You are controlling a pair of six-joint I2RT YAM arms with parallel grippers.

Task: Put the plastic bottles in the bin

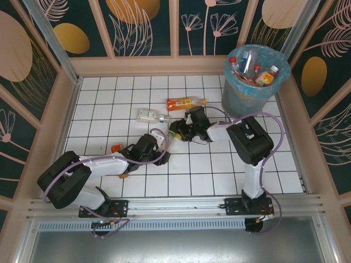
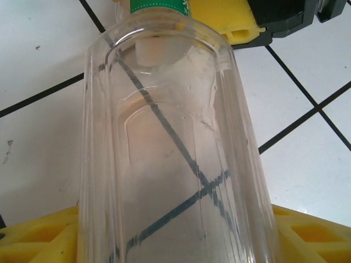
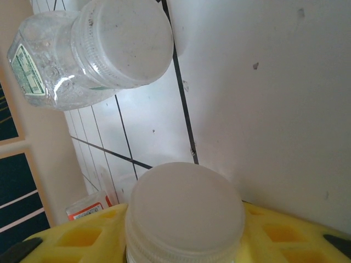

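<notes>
**Two grippers, one bottle, middle of the table**

My left gripper [image 2: 175,241] was clamped tight on a clear bottle [image 2: 175,153], yellow fingers [image 2: 38,241] pressed to either side of its body. It was down at the white tiled table [image 1: 219,175], near the middle, and the tile lines showed straight through the plastic. At the bottle's far end ran a green label band, and right beside that sat a yellow finger of my right gripper [image 1: 180,130].

From the right wrist, a white cap [image 3: 184,205] sat between my right fingers [image 3: 77,238], which stood close on either side of it. Whether they actually pinched it, I couldn't tell.

Just beyond the grippers, toward the far edge, a second clear bottle [image 1: 149,115] with its own white lid and green label lay on its side, loose. Further right, an orange-labelled bottle [image 1: 186,102] lay flat as well, near the other but apart from it.

The bin [image 1: 238,101] stood at the table's far right corner with a blue bag folded over its rim. Several bottles [image 1: 255,70] were inside it, coloured caps up. My right arm bent just beside it.
</notes>
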